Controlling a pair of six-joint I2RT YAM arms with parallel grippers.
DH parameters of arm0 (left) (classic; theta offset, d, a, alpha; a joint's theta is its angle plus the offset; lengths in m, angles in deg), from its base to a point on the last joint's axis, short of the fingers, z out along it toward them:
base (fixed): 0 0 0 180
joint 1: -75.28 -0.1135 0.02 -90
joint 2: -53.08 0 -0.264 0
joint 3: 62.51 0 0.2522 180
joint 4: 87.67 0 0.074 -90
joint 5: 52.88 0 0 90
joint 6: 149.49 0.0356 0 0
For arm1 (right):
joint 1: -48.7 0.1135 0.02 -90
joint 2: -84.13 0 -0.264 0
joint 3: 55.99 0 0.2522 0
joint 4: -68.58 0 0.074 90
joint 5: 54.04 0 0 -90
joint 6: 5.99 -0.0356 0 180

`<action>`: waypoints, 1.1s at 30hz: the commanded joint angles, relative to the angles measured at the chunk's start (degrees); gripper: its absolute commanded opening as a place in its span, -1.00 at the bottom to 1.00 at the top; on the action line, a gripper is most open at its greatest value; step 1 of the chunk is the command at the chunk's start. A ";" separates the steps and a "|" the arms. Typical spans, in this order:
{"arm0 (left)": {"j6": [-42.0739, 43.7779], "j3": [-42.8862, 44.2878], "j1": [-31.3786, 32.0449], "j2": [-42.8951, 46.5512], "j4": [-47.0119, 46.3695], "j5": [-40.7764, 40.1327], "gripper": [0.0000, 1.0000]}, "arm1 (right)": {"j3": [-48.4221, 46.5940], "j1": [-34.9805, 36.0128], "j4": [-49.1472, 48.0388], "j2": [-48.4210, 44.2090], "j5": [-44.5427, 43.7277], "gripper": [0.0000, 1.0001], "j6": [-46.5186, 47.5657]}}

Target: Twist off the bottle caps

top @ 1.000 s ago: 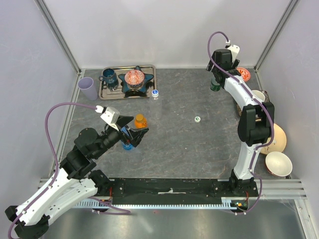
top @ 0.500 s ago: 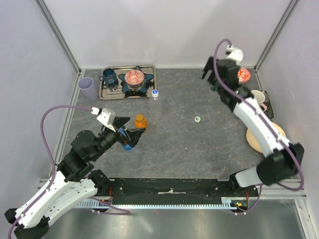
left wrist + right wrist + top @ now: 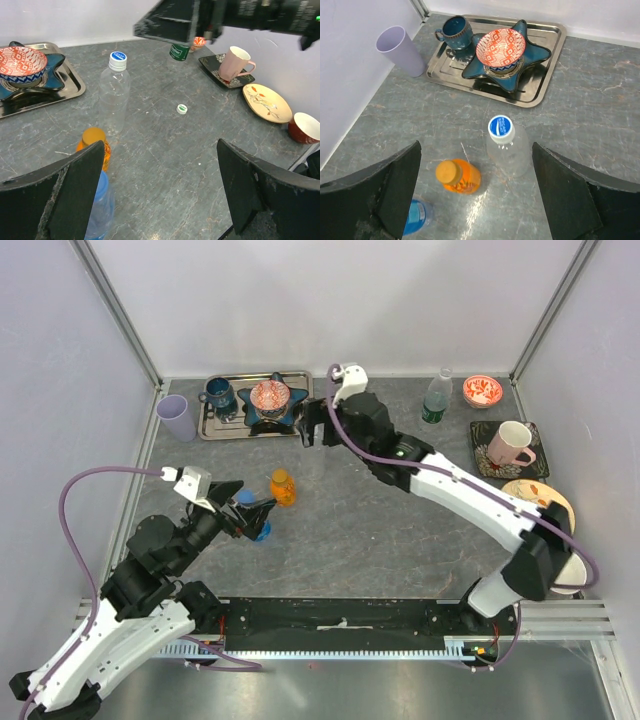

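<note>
White-and-black arms (image 3: 470,495), purple cables (image 3: 115,472), scuffed black tool fingers (image 3: 50,195)

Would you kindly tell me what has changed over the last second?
The right gripper swung left from the green-labelled bottle, which stands alone, and now hovers open over the clear bottle. The left gripper, open, drew back slightly from the blue bottle. Bottles and tray stayed put.

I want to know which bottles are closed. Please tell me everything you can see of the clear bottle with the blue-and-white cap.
The clear bottle is see-through plastic and looks empty. It stands upright on the grey table, between the metal tray and the orange bottle. Its cap, white with a blue top, is on. The open right gripper hovers above it without touching.
</note>
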 commanded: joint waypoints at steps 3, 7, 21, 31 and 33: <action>-2.51 0.04 0.02 2.47 2.67 -1.70 0.99 | -6.27 0.30 -1.99 9.88 -5.12 0.96 1.77; -2.25 0.05 0.02 2.99 3.29 -1.96 0.99 | -7.50 0.30 -2.95 13.75 -8.02 0.96 1.24; -1.10 -0.66 0.02 2.73 2.94 -1.35 0.99 | -10.94 0.30 -4.28 20.17 -8.03 0.56 1.25; -0.66 -0.83 0.02 1.59 2.06 -1.26 0.99 | -7.95 0.21 -4.45 19.30 -7.23 0.20 0.10; -0.58 -0.74 0.02 1.24 1.71 -1.26 0.99 | -7.34 0.30 -4.45 19.03 -7.14 0.00 0.10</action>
